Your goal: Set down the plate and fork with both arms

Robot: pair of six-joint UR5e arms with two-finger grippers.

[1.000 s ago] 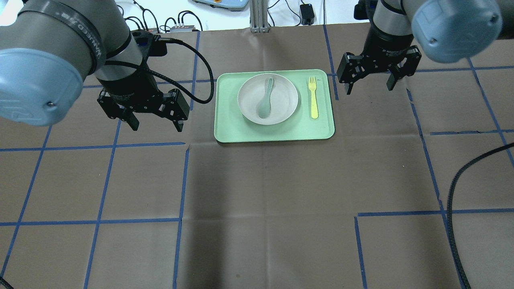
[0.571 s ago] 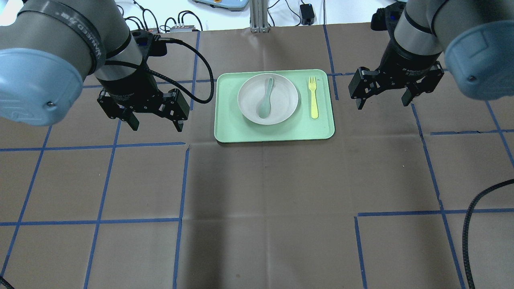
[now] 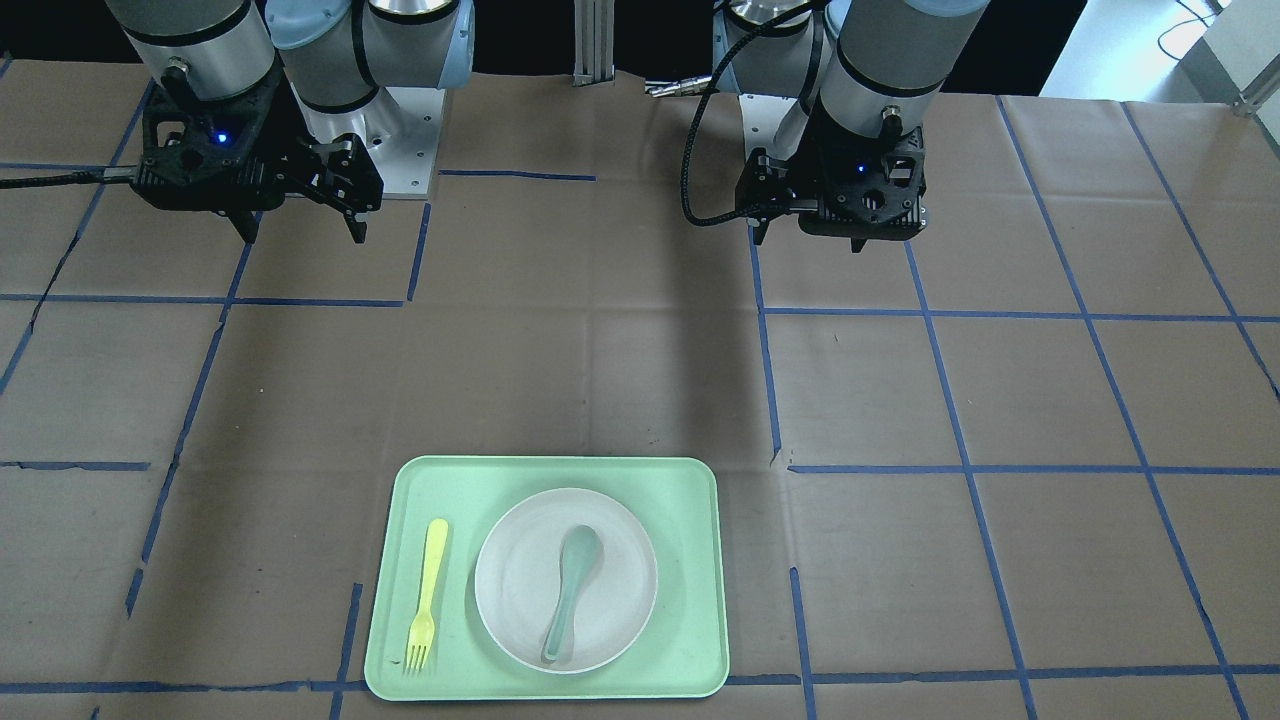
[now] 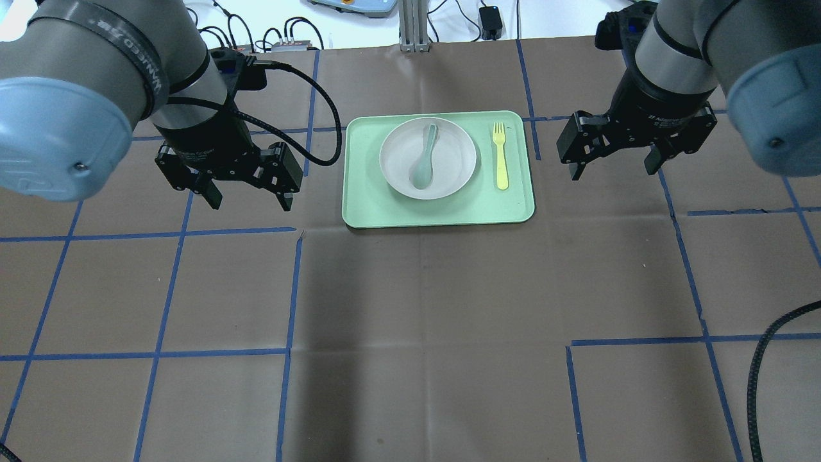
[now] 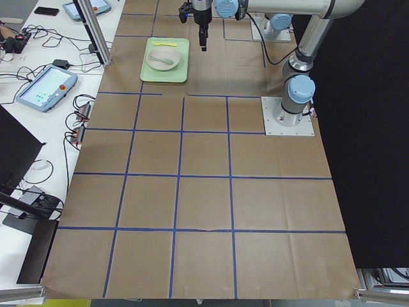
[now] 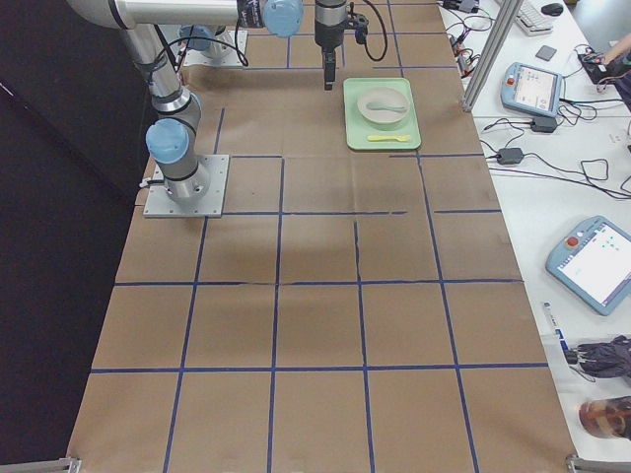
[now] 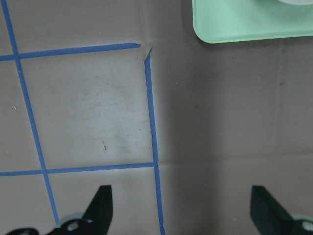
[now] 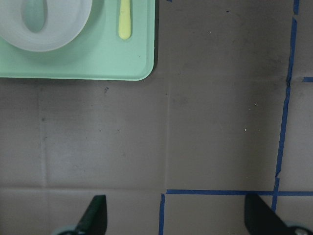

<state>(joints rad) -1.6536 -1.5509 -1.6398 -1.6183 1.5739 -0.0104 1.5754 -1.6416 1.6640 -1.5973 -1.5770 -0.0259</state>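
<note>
The off-white plate (image 4: 442, 160) sits on the pale green tray (image 4: 513, 202) with a grey-green spoon (image 4: 424, 158) lying in it. The pale yellow fork (image 4: 501, 156) lies on the tray right of the plate. My left gripper (image 4: 247, 202) is open and empty above the table, left of the tray. My right gripper (image 4: 612, 168) is open and empty above the table, right of the tray. In the front-facing view the plate (image 3: 510, 590), fork (image 3: 427, 594) and tray (image 3: 690, 500) lie near the front edge, with the left gripper (image 3: 808, 240) and right gripper (image 3: 300, 232) far behind.
Brown paper with a blue tape grid covers the table (image 4: 423, 321). A black cable (image 4: 757, 372) hangs at the right edge. An aluminium post (image 4: 410, 25) and cables stand beyond the far edge. The tray's corner shows in the left wrist view (image 7: 244, 24) and the right wrist view (image 8: 98, 63).
My right gripper has moved up and toward the robot, away from the tray, staying open. The left arm, plate, spoon and fork have not moved.
</note>
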